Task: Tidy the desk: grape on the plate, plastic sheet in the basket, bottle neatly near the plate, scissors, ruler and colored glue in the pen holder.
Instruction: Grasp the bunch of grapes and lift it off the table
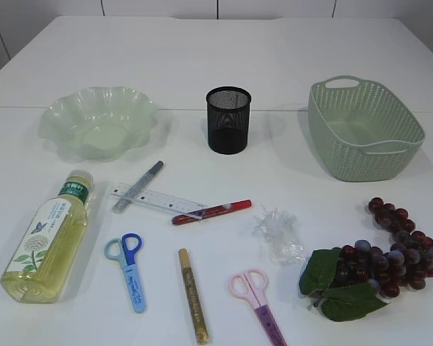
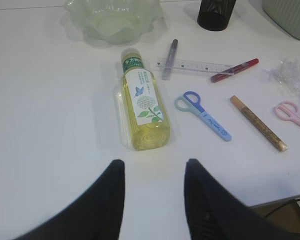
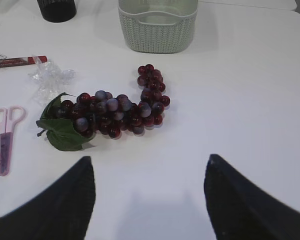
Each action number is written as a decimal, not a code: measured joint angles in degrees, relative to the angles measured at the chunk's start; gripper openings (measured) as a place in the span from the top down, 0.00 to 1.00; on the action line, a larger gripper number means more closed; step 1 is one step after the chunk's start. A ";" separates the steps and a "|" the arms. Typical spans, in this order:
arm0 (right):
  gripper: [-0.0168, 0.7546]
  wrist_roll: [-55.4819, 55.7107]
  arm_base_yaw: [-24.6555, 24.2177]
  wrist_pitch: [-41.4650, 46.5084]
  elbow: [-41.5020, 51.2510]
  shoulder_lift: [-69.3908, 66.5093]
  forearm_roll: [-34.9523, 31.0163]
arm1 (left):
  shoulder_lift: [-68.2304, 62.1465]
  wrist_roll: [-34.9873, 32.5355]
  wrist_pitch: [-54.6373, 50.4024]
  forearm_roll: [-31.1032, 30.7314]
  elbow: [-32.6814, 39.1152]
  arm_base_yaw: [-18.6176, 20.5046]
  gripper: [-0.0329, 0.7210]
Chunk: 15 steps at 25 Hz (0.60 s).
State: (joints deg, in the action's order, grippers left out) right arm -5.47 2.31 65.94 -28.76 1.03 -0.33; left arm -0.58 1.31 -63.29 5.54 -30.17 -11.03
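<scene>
A bunch of dark grapes [image 1: 393,256] with green leaves lies at the front right, also in the right wrist view [image 3: 115,110]. The crumpled plastic sheet [image 1: 278,232] lies left of it. The tea bottle [image 1: 47,241] lies on its side at the front left. Blue scissors [image 1: 128,263], pink scissors [image 1: 256,295], a clear ruler [image 1: 155,198], and red [image 1: 211,212], gold [image 1: 193,295] and silver [image 1: 138,186] glue pens lie mid-table. The green plate [image 1: 101,122], black pen holder [image 1: 228,120] and green basket [image 1: 361,130] stand behind. My left gripper [image 2: 155,167] is open well above table height. My right gripper [image 3: 150,165] is open before the grapes.
The white table [image 1: 216,58] runs far back behind the containers. Its front edge shows at the lower right of the left wrist view [image 2: 285,197]. Neither arm shows in the exterior view.
</scene>
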 joint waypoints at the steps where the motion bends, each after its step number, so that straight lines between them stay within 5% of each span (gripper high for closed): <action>1: 0.29 0.00 0.00 0.00 0.00 0.00 0.00 | 0.00 0.00 0.00 0.00 0.00 0.00 0.57; 15: 0.29 0.00 0.00 0.00 0.00 0.00 0.00 | 0.00 0.00 0.00 0.00 0.00 0.00 0.57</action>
State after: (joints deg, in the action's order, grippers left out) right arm -5.47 2.31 65.94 -28.76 1.03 -0.33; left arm -0.58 1.31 -63.29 5.54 -30.17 -11.03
